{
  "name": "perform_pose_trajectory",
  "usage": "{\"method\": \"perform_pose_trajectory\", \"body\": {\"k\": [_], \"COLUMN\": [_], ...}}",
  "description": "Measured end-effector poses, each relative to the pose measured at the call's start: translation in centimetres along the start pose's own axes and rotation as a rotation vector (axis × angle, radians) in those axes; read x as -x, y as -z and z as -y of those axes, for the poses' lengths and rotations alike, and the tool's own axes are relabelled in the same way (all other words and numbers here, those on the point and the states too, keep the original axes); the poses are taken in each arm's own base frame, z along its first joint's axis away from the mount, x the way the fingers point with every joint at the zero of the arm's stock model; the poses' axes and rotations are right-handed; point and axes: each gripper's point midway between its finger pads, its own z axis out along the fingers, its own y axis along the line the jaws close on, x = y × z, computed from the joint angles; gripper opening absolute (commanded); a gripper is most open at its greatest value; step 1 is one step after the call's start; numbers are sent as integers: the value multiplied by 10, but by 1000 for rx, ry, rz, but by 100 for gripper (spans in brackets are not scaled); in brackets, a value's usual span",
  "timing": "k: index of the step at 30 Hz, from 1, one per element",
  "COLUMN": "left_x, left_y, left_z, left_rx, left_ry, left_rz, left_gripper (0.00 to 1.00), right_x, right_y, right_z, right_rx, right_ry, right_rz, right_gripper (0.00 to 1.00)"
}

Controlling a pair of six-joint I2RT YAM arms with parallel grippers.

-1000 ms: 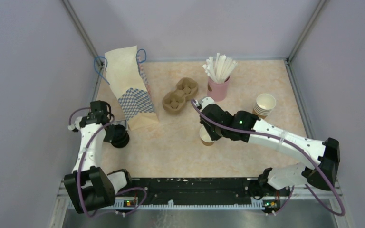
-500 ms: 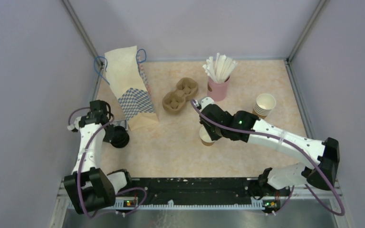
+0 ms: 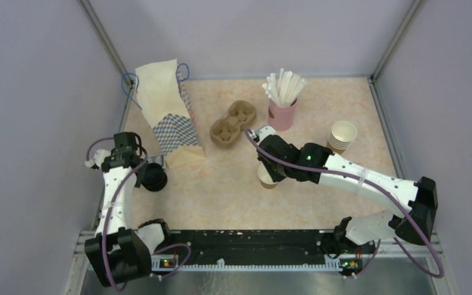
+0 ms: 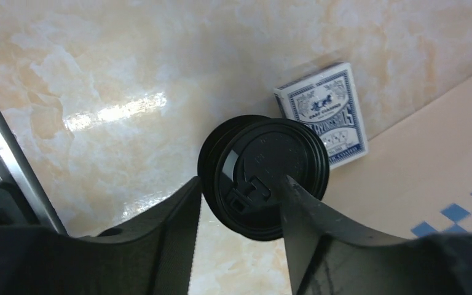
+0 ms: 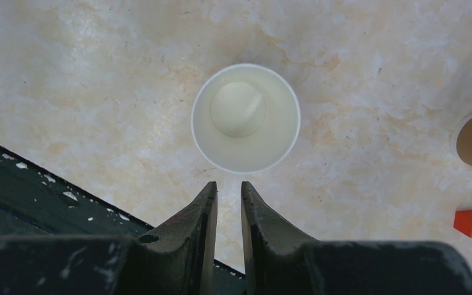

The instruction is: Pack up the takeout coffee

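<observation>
At the far left, the left gripper: jaws released, standing apart on either side of a round black plastic lid and grasping nothing. Glossy, moulded, with a raised sip tab. A second rim peeking out behind, so possibly a short stack. Parked flat on the marbled beige table just beside a blue-and-white card box, presumably as the supply for capping.

Next along, a tall cream paper bag with blue checks and cord handles, upright, likely kept so to take the drink from above. Then a brown moulded-pulp two-cup carrier, rough and fibrous, both wells vacant.

Near the table's middle, the takeout coffee's small brown kraft paper cup: upright, lidless, smooth white inside, well apart from its lid. Just beside its near rim in the wrist view, the right gripper, jaws drawn to a thin slit, holding nothing. Judging by this, capping not yet done and packing not begun.

Farther right, a pink cup of white straws and a stack of lidless paper cups.
</observation>
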Motion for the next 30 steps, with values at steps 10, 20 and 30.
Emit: {"method": "perform_pose_trajectory", "body": {"k": [10, 20, 30], "left_x": [-13, -3, -3], "left_y": [-27, -25, -28], "left_z": [-13, -8, -9], "left_rx": [124, 113, 125], "left_ry": [-109, -108, -111], "left_rz": [-63, -48, -54], "left_gripper": [50, 35, 33], "right_x": [2, 2, 2], "right_y": [3, 4, 4], "right_z": [1, 1, 1], "right_rx": [-2, -1, -1], "right_ry": [0, 2, 2], "right_rz": [0, 0, 0], "right_gripper": [20, 21, 20]}}
